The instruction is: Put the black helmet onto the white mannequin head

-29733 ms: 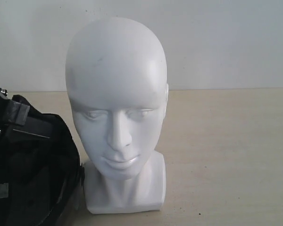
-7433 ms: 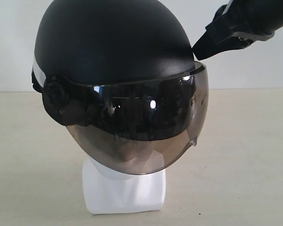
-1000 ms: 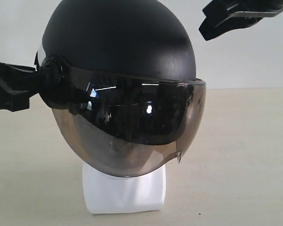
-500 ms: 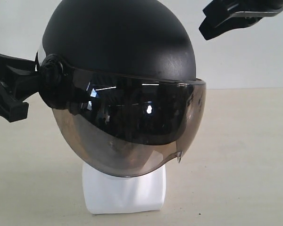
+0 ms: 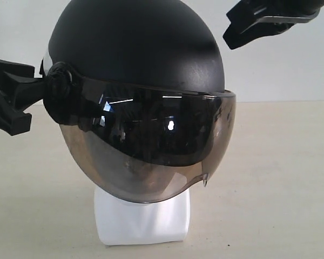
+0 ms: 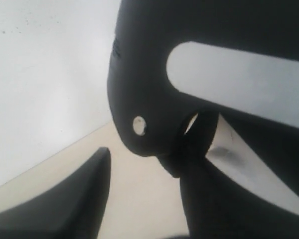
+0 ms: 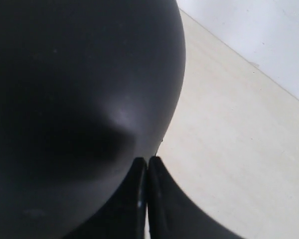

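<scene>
Right gripper (image 5: 235, 35) has dipped a little toward the crown since half a second ago; left gripper (image 5: 21, 102) has shifted slightly at the side pivot (image 5: 62, 94). Helmet (image 5: 135, 48) itself has not budged over the last second.

- Helmet: seated on the head (image 5: 143, 218), shell over the crown, visor (image 5: 151, 145) down across the face. Only the neck base shows below it, standing on the table (image 5: 270, 178). Sits a touch skewed, higher on the pivot side.
- Left gripper: jaws apart in the wrist view, one finger on each side of the rear rim and strap, clamping nothing I can see. From the exterior view one finger reaches up to the pivot; whether it actually touches, I cannot tell.
- Right gripper: fingers pressed together, empty, hanging above and beside the shell, clear of it.

Reading: the helmet stays put with neither gripper holding it, so I judge placement essentially done. What remains is pulling both arms away. Risk: the left finger by the strap could snag and drag the helmet askew.
</scene>
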Tool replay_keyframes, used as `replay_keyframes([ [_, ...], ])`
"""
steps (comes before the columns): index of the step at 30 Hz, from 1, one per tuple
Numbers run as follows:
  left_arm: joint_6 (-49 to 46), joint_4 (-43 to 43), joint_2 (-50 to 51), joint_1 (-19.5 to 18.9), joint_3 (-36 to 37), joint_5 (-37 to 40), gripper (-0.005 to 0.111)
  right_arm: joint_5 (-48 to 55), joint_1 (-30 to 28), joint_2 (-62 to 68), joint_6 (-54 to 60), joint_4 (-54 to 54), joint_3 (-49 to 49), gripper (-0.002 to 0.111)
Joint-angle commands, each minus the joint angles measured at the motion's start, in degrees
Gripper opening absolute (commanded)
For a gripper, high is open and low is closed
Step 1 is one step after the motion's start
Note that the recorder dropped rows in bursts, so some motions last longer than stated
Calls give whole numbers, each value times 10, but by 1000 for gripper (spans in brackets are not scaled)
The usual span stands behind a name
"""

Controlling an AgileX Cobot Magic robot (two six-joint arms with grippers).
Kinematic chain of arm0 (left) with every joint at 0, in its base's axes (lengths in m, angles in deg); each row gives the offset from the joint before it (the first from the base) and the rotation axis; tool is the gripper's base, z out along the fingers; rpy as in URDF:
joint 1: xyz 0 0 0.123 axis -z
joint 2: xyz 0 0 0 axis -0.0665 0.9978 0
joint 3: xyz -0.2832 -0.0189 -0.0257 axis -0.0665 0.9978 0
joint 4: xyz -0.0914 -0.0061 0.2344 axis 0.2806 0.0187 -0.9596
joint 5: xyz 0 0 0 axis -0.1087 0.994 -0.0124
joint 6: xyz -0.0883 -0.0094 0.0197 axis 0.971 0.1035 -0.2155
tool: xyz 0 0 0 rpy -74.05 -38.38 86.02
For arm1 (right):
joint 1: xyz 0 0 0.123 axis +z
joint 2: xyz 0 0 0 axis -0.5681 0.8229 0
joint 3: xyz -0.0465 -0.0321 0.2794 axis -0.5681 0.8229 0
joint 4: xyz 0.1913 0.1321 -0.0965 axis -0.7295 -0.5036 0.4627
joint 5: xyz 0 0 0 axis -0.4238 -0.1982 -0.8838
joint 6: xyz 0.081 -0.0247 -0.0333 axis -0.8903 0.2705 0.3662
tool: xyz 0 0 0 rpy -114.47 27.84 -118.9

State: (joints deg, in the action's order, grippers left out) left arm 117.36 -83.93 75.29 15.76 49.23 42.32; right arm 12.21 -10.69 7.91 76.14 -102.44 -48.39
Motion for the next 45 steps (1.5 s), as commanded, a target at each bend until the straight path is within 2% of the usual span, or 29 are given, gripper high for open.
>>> replay_keyframes([
  [1, -4, 17, 12, -1, -2, 17, 43, 6, 2, 0, 1, -8, -3, 0],
  [8, -10, 23, 43, -1, -9, -3, 38, 1, 54, 0, -8, 24, -3, 0],
  [13, -5, 32, 44, -1, -9, -18, 34, 6, 58, 0, -39, 64, -3, 0],
  [19, 61, 15, 33, -1, 31, 76, 34, 17, 58, 0, -46, 75, -3, 0],
  [21, 69, 17, 21, -1, 51, 54, 34, 16, 58, 0, -46, 75, -3, 0],
  [24, 70, 17, 2, -1, 67, -37, 34, 12, 58, 0, -46, 81, -3, 0],
  [30, 70, 67, -2, -1, 71, -80, 34, 6, 58, -4, -68, 124, -3, 0],
  [39, 74, 69, -46, -8, 71, -11, 34, 6, 58, -4, -69, 130, -3, 0],
  [45, 56, 147, -60, -14, 71, -29, 34, -1, 58, -4, -69, 130, -3, 0],
])
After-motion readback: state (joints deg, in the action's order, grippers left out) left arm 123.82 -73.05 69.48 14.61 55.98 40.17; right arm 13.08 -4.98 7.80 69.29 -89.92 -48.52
